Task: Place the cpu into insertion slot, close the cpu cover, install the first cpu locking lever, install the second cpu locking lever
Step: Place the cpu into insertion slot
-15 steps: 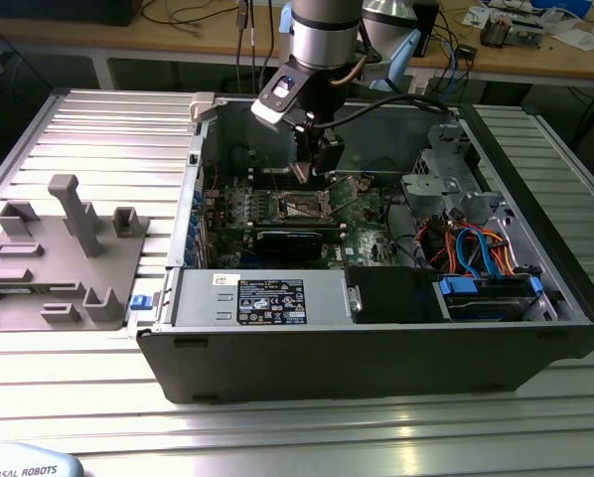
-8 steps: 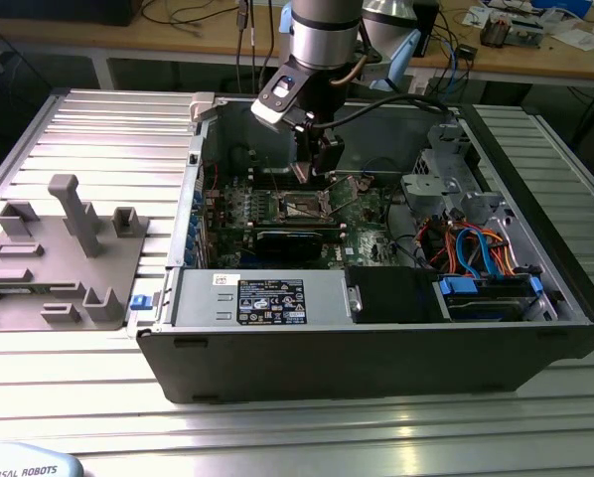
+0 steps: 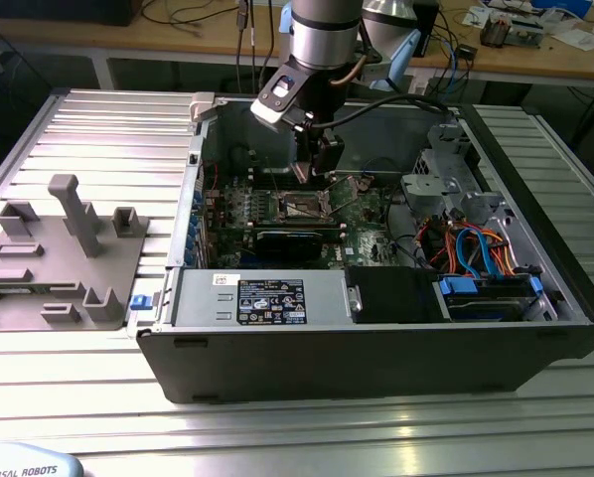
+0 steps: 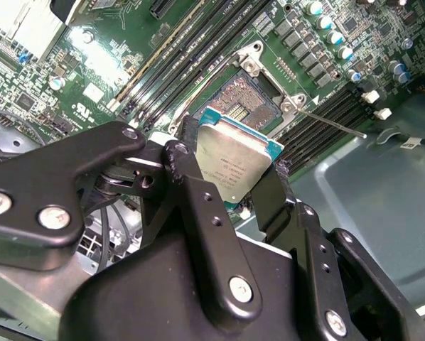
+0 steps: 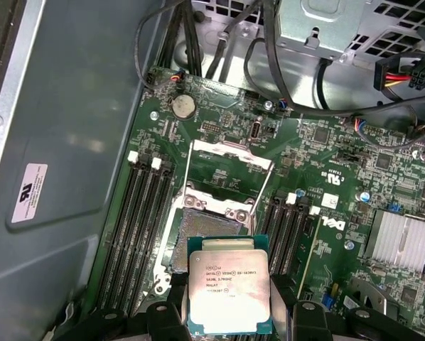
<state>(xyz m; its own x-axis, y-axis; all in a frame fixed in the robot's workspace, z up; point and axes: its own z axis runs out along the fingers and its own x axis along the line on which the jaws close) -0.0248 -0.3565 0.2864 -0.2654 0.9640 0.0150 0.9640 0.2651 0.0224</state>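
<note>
Item: one arm point(image 3: 322, 40), reaching down into an open case point(image 3: 376, 368) that lies on its side on a ribbed metal worktop point(image 3: 277, 437). The case takes up the middle of the worktop and the exterior view's right. Gripper point(image 3: 317, 164): it hangs over the green board point(image 3: 362, 214) on the case floor. Its two black fingers point(image 4: 191, 192) are closed part-way, one on each of two opposite edges of the cpu point(image 4: 234, 160). Cpu: square, silver-grey top with a green rim, seen in both wrist views point(image 5: 229, 284). It is clamped in the gripper point(image 5: 230, 316), lifted off the board and tilted, just beside the slot point(image 5: 202, 231) and not seated in it. Slot: dark square recess with a silvery rim near the middle of the board, its contact field bare in the second wrist view point(image 4: 244, 96). Cover point(image 5: 230, 150): thin metal frame, swung up and standing open at the right edge of the slot in the exterior view. Lever point(image 4: 333, 122): thin rod, unlatched, angling away from a corner of the slot. Memory slots point(image 5: 138, 227): long black rows flanking the slot. Heatsink point(image 5: 401, 241): finned, silver, towards a board edge. Coin cell point(image 5: 183, 106): round, near a board corner. Fixture point(image 3: 69, 248): grey moulded stand at the worktop's edge on the exterior view's left, close beside the case.
</note>
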